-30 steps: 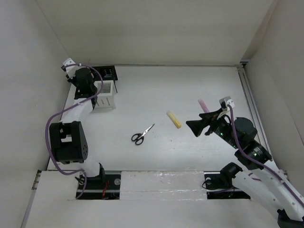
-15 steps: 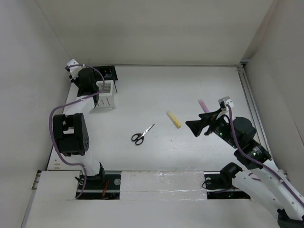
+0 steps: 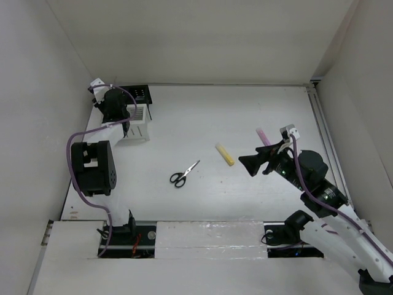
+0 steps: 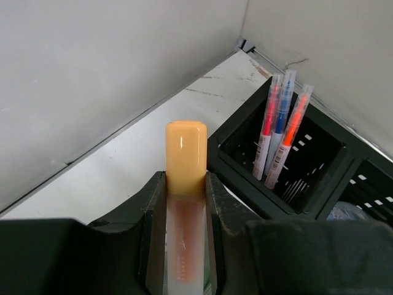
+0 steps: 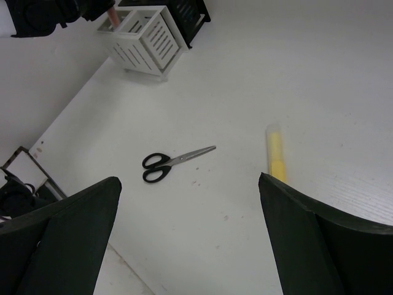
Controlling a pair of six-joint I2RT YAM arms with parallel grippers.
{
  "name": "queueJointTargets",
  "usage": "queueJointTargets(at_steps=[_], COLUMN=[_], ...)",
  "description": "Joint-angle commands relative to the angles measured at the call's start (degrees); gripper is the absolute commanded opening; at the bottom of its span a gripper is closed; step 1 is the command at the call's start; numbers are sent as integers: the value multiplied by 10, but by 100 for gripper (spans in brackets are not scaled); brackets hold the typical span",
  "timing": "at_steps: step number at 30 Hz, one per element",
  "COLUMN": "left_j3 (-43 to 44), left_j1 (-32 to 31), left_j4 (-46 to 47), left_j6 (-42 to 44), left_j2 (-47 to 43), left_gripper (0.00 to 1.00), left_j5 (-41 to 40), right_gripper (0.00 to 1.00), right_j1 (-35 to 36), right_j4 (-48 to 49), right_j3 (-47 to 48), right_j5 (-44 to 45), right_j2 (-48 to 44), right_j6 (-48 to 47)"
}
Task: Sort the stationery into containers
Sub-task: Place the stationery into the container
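Left wrist view: left gripper point(image 4: 185, 190) pinches an orange marker point(image 4: 186, 150) near the black mesh holder point(image 4: 245, 178), which holds three pens point(image 4: 279, 138). Right gripper point(image 5: 187, 181) hangs with its fingers spread wide over the table point(image 3: 245, 110). Yellow marker point(image 5: 276, 153), scissors point(image 5: 175, 163) and pink marker point(image 3: 263, 136) lie loose there; white slatted organizer point(image 5: 147, 43) sits far left.

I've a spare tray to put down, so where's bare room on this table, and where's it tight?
Bare: the far stretch from black mesh holder to right rail, beyond the yellow marker; also between white organizer and scissors. Crowded: the far-left corner, and around right gripper and pink marker.
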Motion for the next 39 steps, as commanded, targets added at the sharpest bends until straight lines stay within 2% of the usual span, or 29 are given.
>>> queueJointTargets(at_steps=[1, 8, 9, 10, 13, 16, 22, 24, 26, 27, 31, 34, 35, 37, 38, 39], left_j3=[11, 5, 5, 0, 0, -5, 10, 16, 34, 40, 96, 133, 140, 152, 166, 207], left_j1=[-6, -6, -6, -6, -6, -6, -6, -6, -13, -13, -13, -20, -54, -113, -168, -191], left_j4=[20, 15, 15, 15, 15, 15, -5, -17, -29, -29, -114, -157, -165, -178, -216, -245], left_j6=[-8, -8, -8, -8, -3, -3, -9, -14, -14, -6, -6, -19, -19, 34, 44, 44], left_j2=[-13, -24, -31, -36, -41, -41, -73, -99, -119, -139, -181, -204, -220, -227, -222, -214], left_gripper=[0, 1, 6, 24, 43, 49, 55, 65, 79, 100, 100, 100, 100, 100, 100, 100], left_j5=[-1, 5, 10, 10, 15, 15, 26, 39, 39, 54, 138, 213, 204, 146, 133, 116], right_gripper=[100, 100, 100, 100, 100, 100, 100, 100, 100, 100, 100, 100, 100, 100, 100, 100], right_j1=[-3, -3, -3, -3, -3, -3, -3, -3, -3, -3, -3, -3, -3, -3, -3, -3], right_j4=[43, 48, 48, 48, 48, 48, 48, 48, 54, 54, 54, 32, 24, 4, -3, -3], right_j3=[1, 1, 1, 1, 1, 1, 1, 1, 1, 1, 6, 26, 32, 51, 56, 56], right_j5=[3, 3, 3, 3, 3, -2, -2, -2, -2, -2, 12, 70, 84, 100, 105, 105], right_j2=[7, 12, 12, 12, 12, 12, 12, 12, 12, 17, 22, 22, 29, 42, 58, 67], right_j6=[-1, -1, -1, -1, -1, -1, -1, -1, -1, -1, -1, -1, -1, -1, -1, -1])
